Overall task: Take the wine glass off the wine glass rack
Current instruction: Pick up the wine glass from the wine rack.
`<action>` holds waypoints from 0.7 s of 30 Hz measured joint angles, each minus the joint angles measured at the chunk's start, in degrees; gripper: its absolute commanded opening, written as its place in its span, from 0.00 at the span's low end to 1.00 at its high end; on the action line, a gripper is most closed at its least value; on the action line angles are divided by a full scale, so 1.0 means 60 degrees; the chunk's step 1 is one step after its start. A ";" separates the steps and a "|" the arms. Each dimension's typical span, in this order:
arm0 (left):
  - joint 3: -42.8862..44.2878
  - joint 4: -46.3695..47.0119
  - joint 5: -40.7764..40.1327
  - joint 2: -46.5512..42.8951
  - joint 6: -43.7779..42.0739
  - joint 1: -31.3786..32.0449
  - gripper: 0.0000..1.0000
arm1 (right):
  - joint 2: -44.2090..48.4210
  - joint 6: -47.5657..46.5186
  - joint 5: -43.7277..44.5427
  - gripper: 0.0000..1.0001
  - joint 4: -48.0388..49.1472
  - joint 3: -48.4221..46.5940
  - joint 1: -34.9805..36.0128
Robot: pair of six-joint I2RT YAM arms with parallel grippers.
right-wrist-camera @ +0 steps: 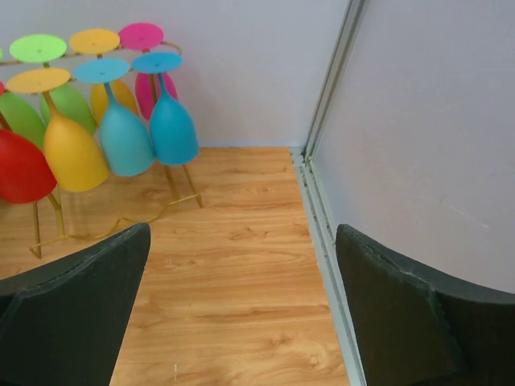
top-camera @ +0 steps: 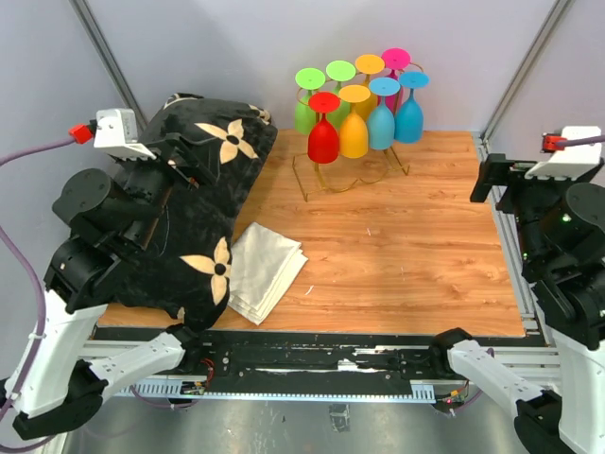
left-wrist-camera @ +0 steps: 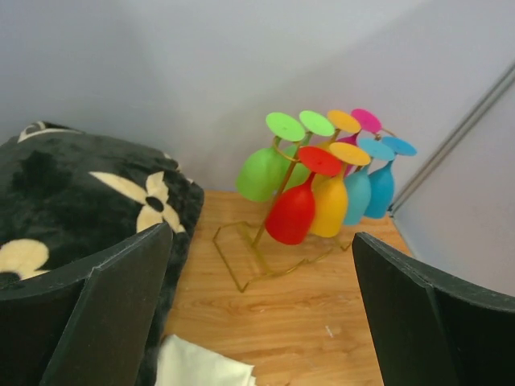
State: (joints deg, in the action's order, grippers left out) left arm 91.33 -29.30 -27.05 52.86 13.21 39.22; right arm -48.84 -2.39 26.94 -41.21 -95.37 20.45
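**At the back of the table, eight glasses hang on the rack; both grippers spread wide**

From above, the wine glass rack (top-camera: 321,176) stands at the far edge of the wooden table (top-camera: 406,246), close to the back wall. Eight wine glasses (top-camera: 354,135) hang from it upside down, feet up and bowls down, in two rows. The near row holds a red, a yellow and two blue glasses. The row behind holds two green, another yellow and a pink. The left arm (top-camera: 95,218) is raised over a black blanket (top-camera: 203,189) with cream flowers on the left side of the table. A folded pale cloth (top-camera: 265,270) lies just beside the blanket. The right arm (top-camera: 567,227) sits at the right edge of the table, well apart from the rack.

On the left wrist view, the left gripper (left-wrist-camera: 261,237) has its fingers spread wide and grips nothing. The rack with all its glasses shows beyond the gap, well apart from the fingertips, with the blanket to the left.

On the right wrist view, the right gripper (right-wrist-camera: 243,232) is likewise spread wide over bare wood, holding nothing. The rack stands at the upper left, its two blue glasses nearest, well apart from the fingers
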 measured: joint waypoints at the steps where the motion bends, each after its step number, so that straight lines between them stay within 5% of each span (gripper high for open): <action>1: -0.0233 0.0047 0.0095 -0.0058 0.0069 -0.0244 0.99 | 0.0015 0.0040 -0.0087 0.99 0.0055 0.0182 -0.0004; 15: -0.4291 0.1206 0.3548 -0.0503 0.1767 -0.4248 0.99 | -0.0532 0.1257 -0.2597 0.98 0.0339 0.3676 -0.1464; 21: -0.4696 0.1464 0.5056 0.0259 0.2109 -0.4750 0.99 | -0.1752 0.2193 -0.4076 0.98 0.0412 0.3993 -0.2280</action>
State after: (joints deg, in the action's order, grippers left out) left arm 63.16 -20.51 3.29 54.41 25.87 10.72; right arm -59.35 10.76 2.48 -38.74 -71.42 6.76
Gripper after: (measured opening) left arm 0.992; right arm 0.985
